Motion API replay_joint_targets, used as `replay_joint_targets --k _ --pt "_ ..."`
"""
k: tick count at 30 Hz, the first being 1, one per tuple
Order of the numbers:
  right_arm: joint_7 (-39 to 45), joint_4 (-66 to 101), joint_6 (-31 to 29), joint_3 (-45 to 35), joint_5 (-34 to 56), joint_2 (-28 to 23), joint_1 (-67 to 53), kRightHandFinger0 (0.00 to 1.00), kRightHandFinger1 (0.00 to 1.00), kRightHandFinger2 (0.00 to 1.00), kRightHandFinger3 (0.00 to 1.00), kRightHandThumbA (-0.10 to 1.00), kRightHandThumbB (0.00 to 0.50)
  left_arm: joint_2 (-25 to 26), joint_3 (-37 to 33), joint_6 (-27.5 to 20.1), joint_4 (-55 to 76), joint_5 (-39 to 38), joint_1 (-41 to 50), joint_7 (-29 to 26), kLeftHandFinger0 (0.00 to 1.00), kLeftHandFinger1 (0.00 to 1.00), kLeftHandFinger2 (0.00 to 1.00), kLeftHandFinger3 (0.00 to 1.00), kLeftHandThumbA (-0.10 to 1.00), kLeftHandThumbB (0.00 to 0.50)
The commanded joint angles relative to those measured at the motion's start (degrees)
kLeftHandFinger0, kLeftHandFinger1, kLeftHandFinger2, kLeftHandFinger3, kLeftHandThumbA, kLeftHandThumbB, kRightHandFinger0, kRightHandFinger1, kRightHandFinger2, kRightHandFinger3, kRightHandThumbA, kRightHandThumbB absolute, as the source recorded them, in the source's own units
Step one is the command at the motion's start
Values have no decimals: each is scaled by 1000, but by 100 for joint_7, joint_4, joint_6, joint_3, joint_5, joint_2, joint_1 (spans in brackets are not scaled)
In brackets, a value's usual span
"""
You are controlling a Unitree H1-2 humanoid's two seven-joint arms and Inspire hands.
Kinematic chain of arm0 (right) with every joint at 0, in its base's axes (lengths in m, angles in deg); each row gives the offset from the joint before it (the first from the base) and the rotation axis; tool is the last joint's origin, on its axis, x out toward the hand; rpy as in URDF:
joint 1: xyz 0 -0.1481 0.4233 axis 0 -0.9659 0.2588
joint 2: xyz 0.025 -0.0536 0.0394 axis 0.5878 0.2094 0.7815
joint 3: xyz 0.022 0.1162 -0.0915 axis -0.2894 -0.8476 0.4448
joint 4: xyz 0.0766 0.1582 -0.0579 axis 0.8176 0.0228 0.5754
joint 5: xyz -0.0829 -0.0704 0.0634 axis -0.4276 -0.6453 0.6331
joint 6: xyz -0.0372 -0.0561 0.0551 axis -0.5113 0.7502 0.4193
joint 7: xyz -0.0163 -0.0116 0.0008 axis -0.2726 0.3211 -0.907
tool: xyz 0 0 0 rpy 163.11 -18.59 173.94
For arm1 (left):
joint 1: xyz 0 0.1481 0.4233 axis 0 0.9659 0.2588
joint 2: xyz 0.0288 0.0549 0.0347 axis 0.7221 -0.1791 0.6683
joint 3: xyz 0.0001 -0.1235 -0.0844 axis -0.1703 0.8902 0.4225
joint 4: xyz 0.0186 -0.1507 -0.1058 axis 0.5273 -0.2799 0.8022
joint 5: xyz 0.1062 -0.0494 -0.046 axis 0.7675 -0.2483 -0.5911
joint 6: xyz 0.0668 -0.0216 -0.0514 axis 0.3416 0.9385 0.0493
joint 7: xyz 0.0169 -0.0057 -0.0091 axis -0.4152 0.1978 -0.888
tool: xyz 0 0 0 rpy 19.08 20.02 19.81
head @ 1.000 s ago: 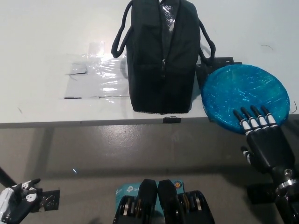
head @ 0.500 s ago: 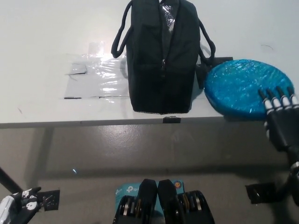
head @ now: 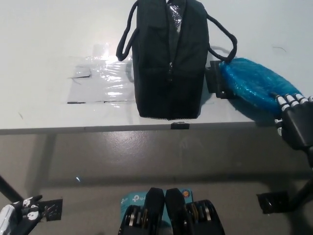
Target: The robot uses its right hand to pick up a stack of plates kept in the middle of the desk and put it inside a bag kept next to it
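The right hand (head: 295, 120) grips the near right rim of the plates (head: 254, 85), its fingers curled over the blue wrapped edge and pinching it; what the thumb does underneath is hidden, so I judge the hold from the tilt alone. The stack no longer lies flat on the desk (head: 49, 44) as it did a second ago: then it showed as a full blue disc near the front edge, to the right of the bag (head: 168, 63), with the fingers laid over its near rim. Now it appears as a narrow, slanted shape, its right side raised and its left end touching or almost touching the small black block beside the bag's right side. The hand has also moved right and slightly up in the picture. That suggests the pick-up has begun: the plates are tipping up on edge, probably the attitude needed to slide them through the bag's narrow top opening. The bag stands upright near the front edge, its right handle looped out toward the plates and close above them, which could snag the stack as it rises. The left hand (head: 17, 215) rests low, below the desk at the lower left; whether its fingers are apart or closed I cannot tell.
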Motion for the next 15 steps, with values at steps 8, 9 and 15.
replay_joint_targets --k 8,9,15 --pt "899 682 -129 -382 1564 150 -40 0 0 17 50 -100 417 181 -50 -194 74 170 -58 50 653 696 802 824 21 0" --pt "1045 746 -1 -537 1889 264 -88 0 0 91 2 -100 402 164 -44 -209 84 150 -40 53 653 695 803 824 20 0" --pt "1533 1056 831 -2193 4959 1382 -166 0 4 258 8 -100 296 188 -55 -221 77 158 -23 79 639 686 801 813 61 0"
